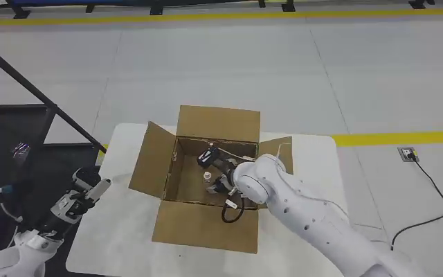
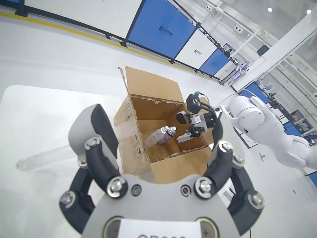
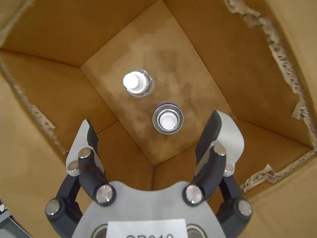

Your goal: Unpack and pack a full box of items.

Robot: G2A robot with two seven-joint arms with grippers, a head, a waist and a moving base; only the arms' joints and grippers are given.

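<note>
right gripper [image 3: 151,118] spread, inside box [image 3: 62,25] | spray can [image 3: 168,120] upright on box floor directly under it, bottle [image 3: 138,82] just beside can | left gripper [image 2: 158,117] spread, at table [image 1: 124,228] left edge, well apart

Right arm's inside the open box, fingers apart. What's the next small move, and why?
Probably lower the right gripper straight down around the silver-rimmed spray can with a white nozzle. Its fingers are open and empty, and that can stands upright almost between them, apart from the clear white-capped bottle on the brown cardboard box floor.
</note>
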